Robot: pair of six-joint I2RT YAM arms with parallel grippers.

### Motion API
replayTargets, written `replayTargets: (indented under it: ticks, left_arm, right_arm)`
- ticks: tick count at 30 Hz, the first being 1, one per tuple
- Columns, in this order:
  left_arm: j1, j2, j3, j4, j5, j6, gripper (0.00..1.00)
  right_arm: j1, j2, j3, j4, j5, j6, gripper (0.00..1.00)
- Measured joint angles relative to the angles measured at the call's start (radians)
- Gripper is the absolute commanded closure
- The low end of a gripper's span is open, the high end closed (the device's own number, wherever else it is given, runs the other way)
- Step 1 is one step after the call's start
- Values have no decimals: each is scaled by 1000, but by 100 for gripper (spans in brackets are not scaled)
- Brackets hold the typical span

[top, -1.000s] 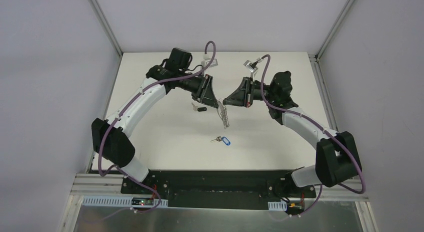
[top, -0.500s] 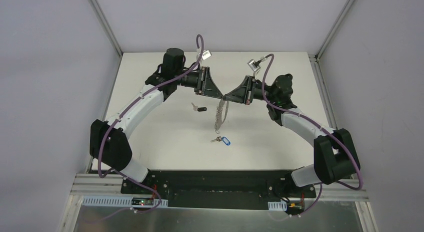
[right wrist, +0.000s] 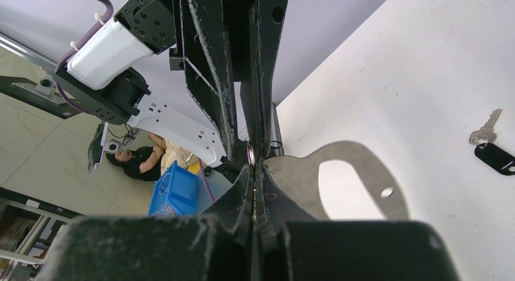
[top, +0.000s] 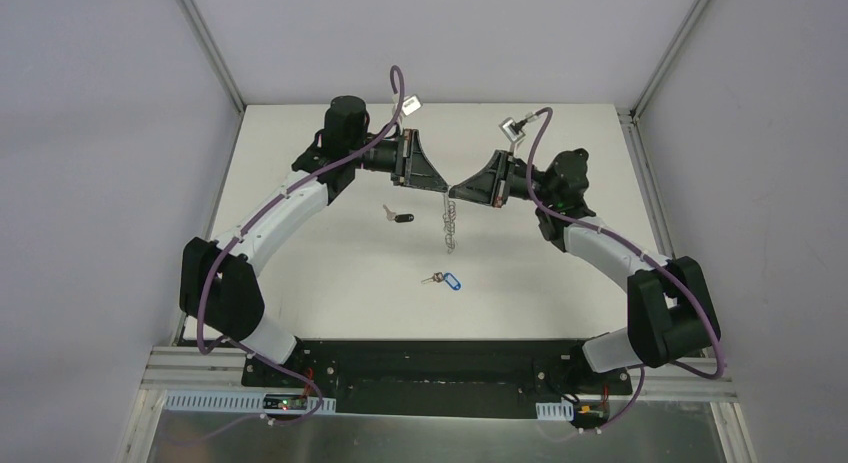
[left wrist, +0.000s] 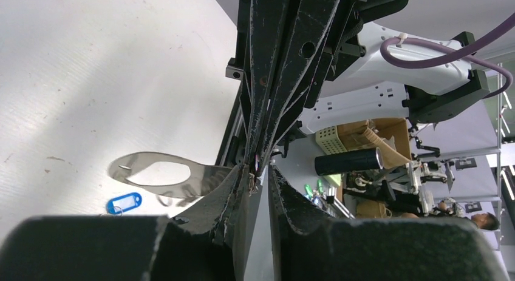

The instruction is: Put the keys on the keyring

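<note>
The keyring (top: pixel 450 223) hangs as a pale chain of clips above the table, below the point where both grippers meet. My right gripper (top: pixel 456 191) is shut, and a thin bit of the ring (right wrist: pixel 249 153) shows at its tips (right wrist: pixel 253 167). My left gripper (top: pixel 440 186) faces it tip to tip, and its jaws (left wrist: pixel 260 172) stand a narrow gap apart. The black-headed key (top: pixel 399 217) lies on the table left of the keyring and shows in the right wrist view (right wrist: pixel 495 158). The blue-tagged key (top: pixel 446 280) lies nearer the front and shows in the left wrist view (left wrist: pixel 124 203).
The white table (top: pixel 330 273) is walled by pale panels on the left, right and back. A black base bar (top: pixel 430 358) runs along the near edge. The grippers cast grey shadows on the table (right wrist: pixel 358 165).
Both grippers came together at the table's middle and the left one rose slightly. The keyring swung and now hangs straight below their meeting point. Both keys lie where they were.
</note>
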Motion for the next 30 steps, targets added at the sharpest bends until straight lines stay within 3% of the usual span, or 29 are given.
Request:
replayTargets:
  ticks: [7,14,24,30]
  left_arm:
    - [0,0,-18,43,8,-34,75]
    - [0,0,-24,56,15,-46,76]
    - [0,2,-24,58,15,-48,87]
    - [-6,23,-23,56,16,-49,99]
  right_arm:
    - [-5,0,-11,9,13,18,100]
    - [-15,0,-11,24,19,32,100]
    - [-19,0,-12,36,22,44,100]
    - [-19,0,-14,45,21,45,100]
